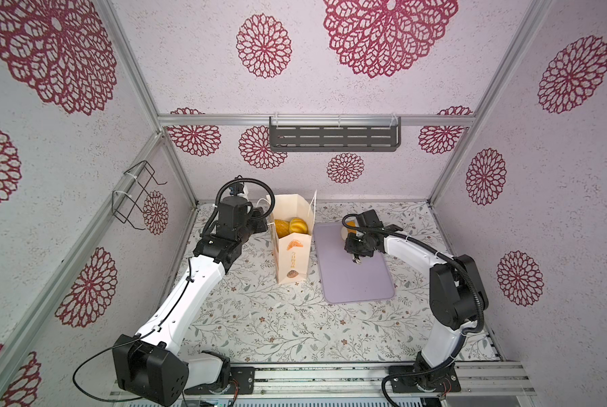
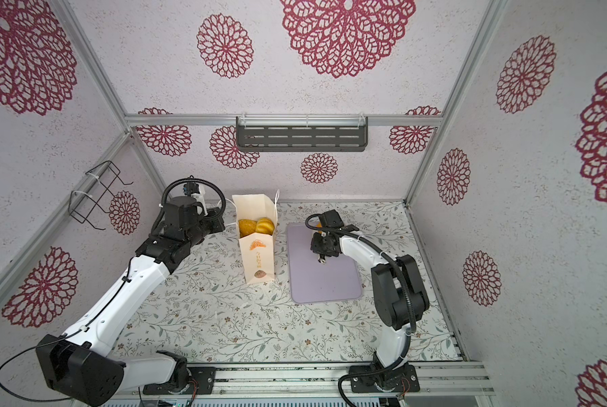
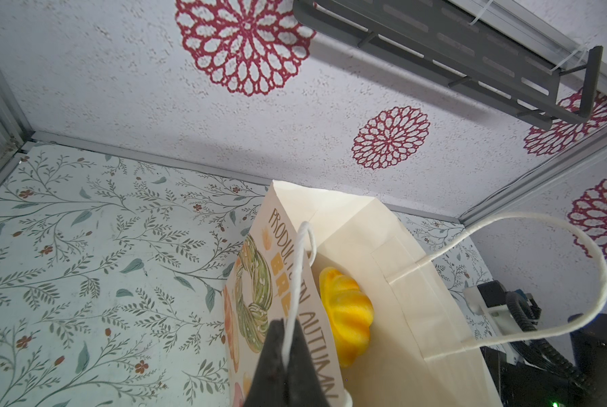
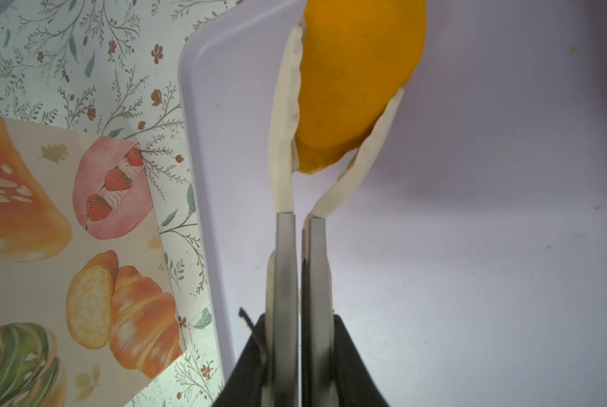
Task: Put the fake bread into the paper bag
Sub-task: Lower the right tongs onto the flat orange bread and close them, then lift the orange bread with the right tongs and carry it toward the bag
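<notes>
I count three fake breads (image 1: 297,225) in view: two inside the paper bag (image 1: 292,260) and one orange-yellow loaf (image 4: 355,81) over the far end of the lilac tray (image 1: 355,285). There is one bag, with one cord handle (image 3: 296,282) on each side, two in all. One tray lies to its right. One pair of tongs (image 4: 286,246). My left gripper (image 3: 287,338) and right gripper (image 4: 300,334) make two. One grey shelf (image 1: 333,138) is on the far wall and one wire rack (image 1: 134,197) on the left wall.
</notes>
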